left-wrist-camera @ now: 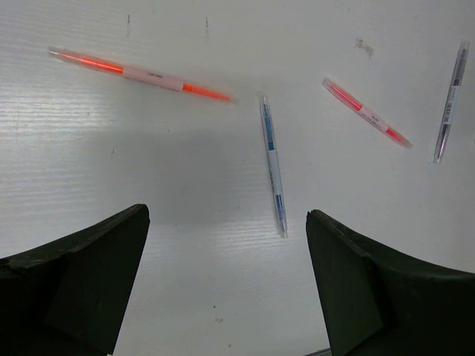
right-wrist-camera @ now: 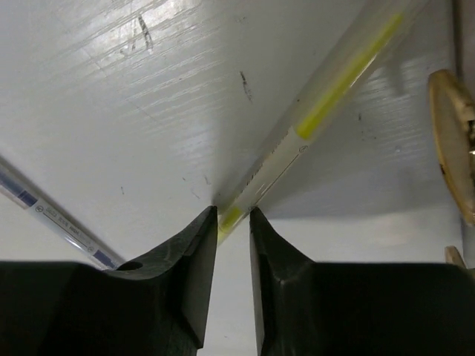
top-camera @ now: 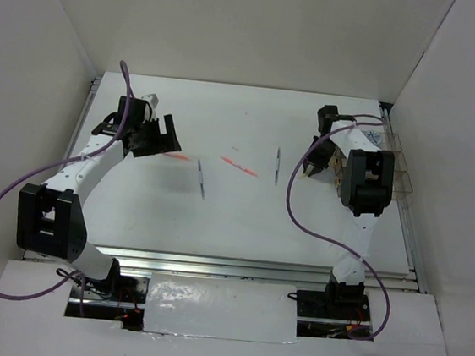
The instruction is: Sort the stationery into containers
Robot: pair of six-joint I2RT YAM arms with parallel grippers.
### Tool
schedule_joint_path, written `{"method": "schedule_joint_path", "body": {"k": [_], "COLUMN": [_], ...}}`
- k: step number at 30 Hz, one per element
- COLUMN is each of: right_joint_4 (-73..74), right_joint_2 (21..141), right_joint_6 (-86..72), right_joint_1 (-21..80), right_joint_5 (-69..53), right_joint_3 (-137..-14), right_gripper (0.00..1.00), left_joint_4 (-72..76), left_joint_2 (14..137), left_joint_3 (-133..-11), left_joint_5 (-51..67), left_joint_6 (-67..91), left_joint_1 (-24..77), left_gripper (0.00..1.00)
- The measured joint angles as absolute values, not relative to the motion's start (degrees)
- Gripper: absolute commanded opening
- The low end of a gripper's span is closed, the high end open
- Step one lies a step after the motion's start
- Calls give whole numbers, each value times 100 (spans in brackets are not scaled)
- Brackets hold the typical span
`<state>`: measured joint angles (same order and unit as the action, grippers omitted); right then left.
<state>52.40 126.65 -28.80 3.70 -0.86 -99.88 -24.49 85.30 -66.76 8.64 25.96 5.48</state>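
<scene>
My right gripper (right-wrist-camera: 234, 213) (top-camera: 310, 170) is closing on the near end of a thin yellow stick (right-wrist-camera: 326, 104), just left of the clear organiser tray (top-camera: 398, 171). The stick points up and right and casts a shadow on the table. My left gripper (left-wrist-camera: 226, 215) (top-camera: 162, 136) is open and empty above the table at the left. Ahead of it lie an orange stick (left-wrist-camera: 141, 74), a silver-blue pen (left-wrist-camera: 273, 163), a second orange stick (left-wrist-camera: 366, 113) and another silver pen (left-wrist-camera: 449, 100). The top view shows them in a row across the middle (top-camera: 240, 166).
A silver pen (right-wrist-camera: 52, 215) lies just left of my right gripper. A round beige object (right-wrist-camera: 453, 141) shows at the right edge of the right wrist view. White walls enclose the table on three sides.
</scene>
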Motion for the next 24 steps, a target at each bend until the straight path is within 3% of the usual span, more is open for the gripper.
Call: {"method": "schedule_joint_path", "body": {"k": [4,8,17,24], "right_joint_4": [5282,5435,5662,5588], "right_joint_2": [12672,12696,12615,11625], "right_joint_6": [-2718,-2451,-1557,-838], "right_joint_1": [499,705,843,523], "right_joint_5": [-89,-89,-169,-231], "right_joint_3": [-9988,-10027,-9902,-9472], "right_gripper": [18,0,0,0], "left_joint_4": [-2464,-2521,-2550,-2532], "left_joint_2": [8530,8530,8523,8486], "left_joint_3": [-6676,-6676,-6676,-6676], "left_joint_5": [864,862,860,871], "left_joint_6": [2598,2596,2587,2587], "left_joint_1": [548,548,543,543], "left_gripper": [99,99,99,99]}}
